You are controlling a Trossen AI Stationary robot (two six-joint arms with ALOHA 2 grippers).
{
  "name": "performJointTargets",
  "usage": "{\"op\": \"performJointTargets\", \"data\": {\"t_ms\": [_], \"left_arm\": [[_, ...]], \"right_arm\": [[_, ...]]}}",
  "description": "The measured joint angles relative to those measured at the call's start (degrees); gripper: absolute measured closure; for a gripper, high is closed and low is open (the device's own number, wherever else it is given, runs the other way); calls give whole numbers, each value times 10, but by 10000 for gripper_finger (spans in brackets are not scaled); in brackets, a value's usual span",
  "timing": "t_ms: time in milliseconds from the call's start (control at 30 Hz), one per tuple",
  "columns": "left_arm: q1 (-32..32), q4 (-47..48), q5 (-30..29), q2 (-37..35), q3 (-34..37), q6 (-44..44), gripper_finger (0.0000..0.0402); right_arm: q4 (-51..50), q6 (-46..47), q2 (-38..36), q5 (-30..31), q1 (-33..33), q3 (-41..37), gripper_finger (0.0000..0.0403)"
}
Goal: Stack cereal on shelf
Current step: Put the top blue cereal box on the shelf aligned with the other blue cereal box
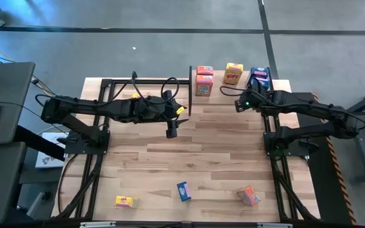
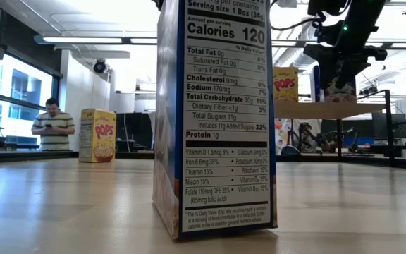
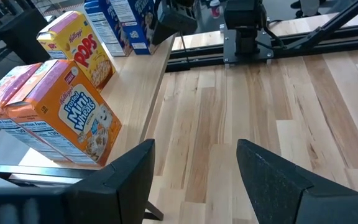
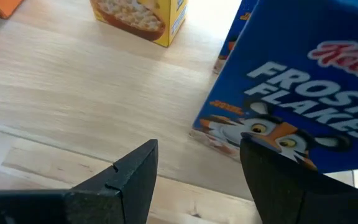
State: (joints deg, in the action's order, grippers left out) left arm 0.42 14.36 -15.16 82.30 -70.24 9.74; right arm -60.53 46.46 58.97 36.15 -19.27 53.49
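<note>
Right pincer (image 1: 246,101) at the shelf

We see it open, just beside the upright blue cardboard Frosted Flakes box (image 4: 303,87); left pincer (image 1: 172,131) open mid-bench.

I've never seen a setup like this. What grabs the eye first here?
Probably the colourful mini cereal boxes lined up on the small raised wooden shelf at the table's far edge, with the right gripper hovering just beside the blue ones. The left gripper hangs open over the bare middle of the table, and three more boxes lie scattered along its near edge.
</note>
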Motion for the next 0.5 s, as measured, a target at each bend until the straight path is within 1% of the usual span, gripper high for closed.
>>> {"op": "performJointTargets", "data": {"t_ms": [300, 500], "left_arm": [[0, 0, 0, 0, 0, 6, 184], [0, 0, 0, 0, 0, 6, 184]], "right_arm": [[-17, -4, 1, -8, -11, 0, 182], [-17, -10, 1, 13, -16, 0, 182]]}}
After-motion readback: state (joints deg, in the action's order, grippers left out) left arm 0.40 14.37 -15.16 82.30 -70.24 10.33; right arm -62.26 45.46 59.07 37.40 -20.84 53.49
